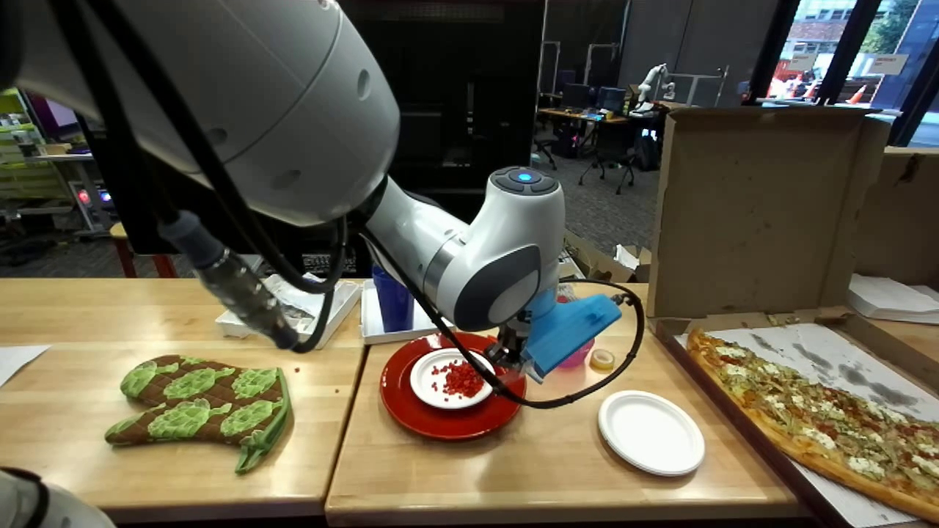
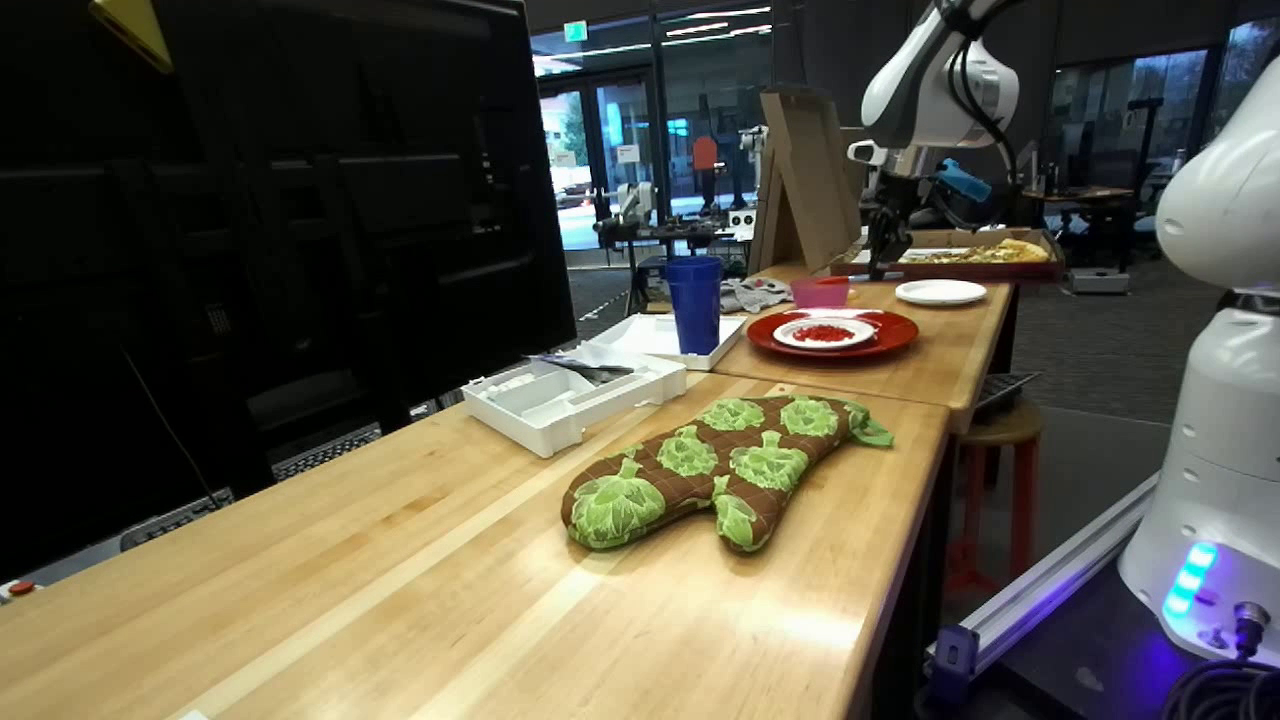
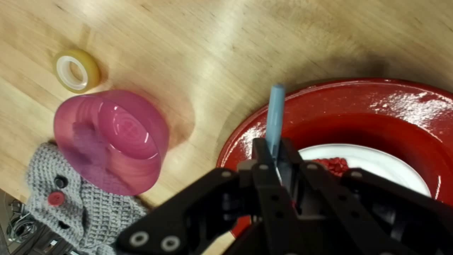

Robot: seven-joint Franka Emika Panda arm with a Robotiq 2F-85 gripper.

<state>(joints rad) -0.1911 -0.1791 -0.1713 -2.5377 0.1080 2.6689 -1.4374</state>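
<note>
pincer (image 3: 274,146) was pinching a thin grey-blue handle (image 3: 275,113) over the rim of the red plate (image 3: 354,101), so grasp looked done, release not yet, while red bits (image 3: 332,165) sat piled on the inner white plate (image 3: 382,168), none visible in the pink bowl (image 3: 152,117).

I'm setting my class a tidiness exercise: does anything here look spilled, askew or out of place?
Yes: two red bits lie on the wooden table between the oven mitt and the red plate. They look spilled, since similar red pieces are gathered on the white plate within the red one.
</note>
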